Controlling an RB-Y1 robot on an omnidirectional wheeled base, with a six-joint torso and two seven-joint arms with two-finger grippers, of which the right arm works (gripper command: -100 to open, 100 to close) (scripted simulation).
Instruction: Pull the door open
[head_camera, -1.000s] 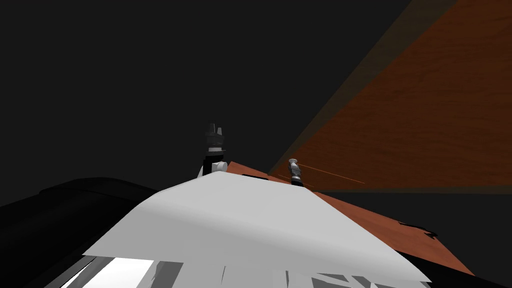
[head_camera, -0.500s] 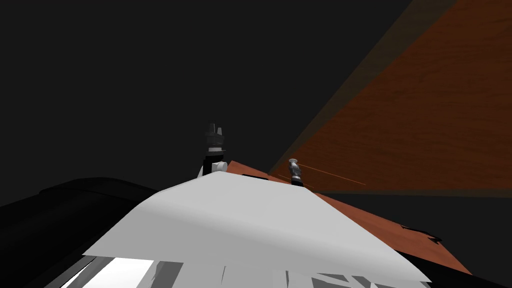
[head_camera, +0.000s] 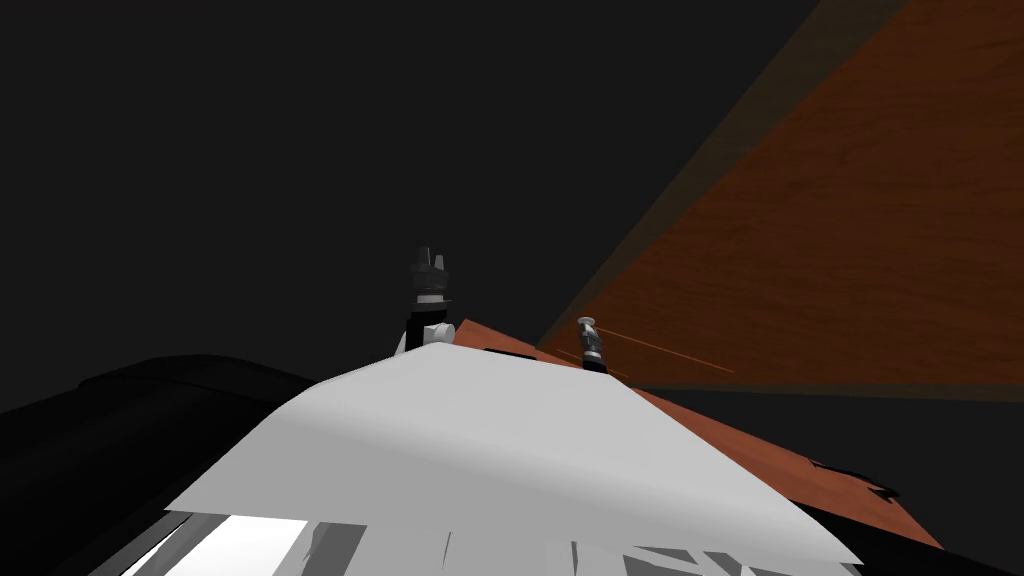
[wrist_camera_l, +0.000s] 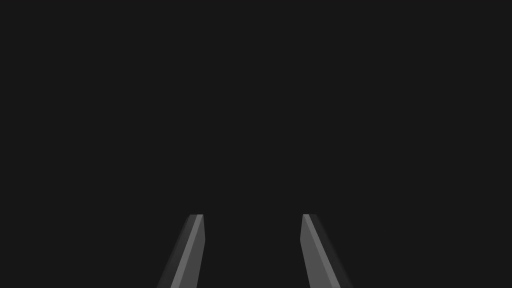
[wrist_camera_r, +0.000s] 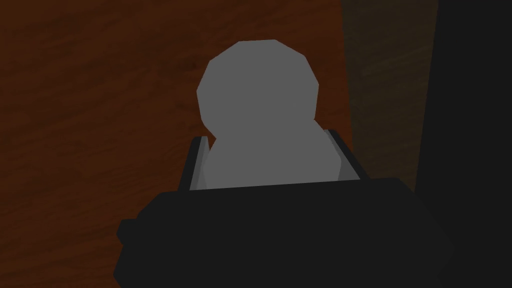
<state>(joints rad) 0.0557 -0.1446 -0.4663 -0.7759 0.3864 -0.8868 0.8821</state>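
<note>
**Item 1, door** (head_camera: 850, 230): a reddish-brown panel with wood grain. It takes the upper right and middle right of the head view, on the slant that the whole picture shares. In the right wrist view it stands close behind the knob (wrist_camera_r: 100, 100).

**Item 2, knob** (wrist_camera_r: 257, 100): plain grey and rounded, with a faceted outline. It stands out from the door's face, near the edge that meets the door frame.

**Item 3, door frame** (head_camera: 690, 180): a dim brown strip along the door's edge, running from the centre to the upper right of the head view. In the right wrist view (wrist_camera_r: 385, 100) it lies just beside the knob.

**Item 4, right gripper** (head_camera: 590, 345): small, just right of centre in the head view, at the door. In its own view (wrist_camera_r: 267, 142) the 2 fingers (wrist_camera_r: 197, 165) press the knob's sides. The claw is wide and holds the knob, whose round head reaches past the fingertips.

**Item 5, left gripper** (head_camera: 430, 270): at the centre of the head view, left of the right gripper and apart from the door, before a dark grey wall (head_camera: 300, 150). In its own view (wrist_camera_l: 251, 216) the 2 fingers (wrist_camera_l: 192, 250) stand apart with nothing between them, so the claw is wide. It faces a flat dark grey surface.

**Item 6, wood surface** (head_camera: 760, 450): a lighter reddish-brown, at the lower right of the head view below the door. Whether it is floor or something else cannot be told.
</note>
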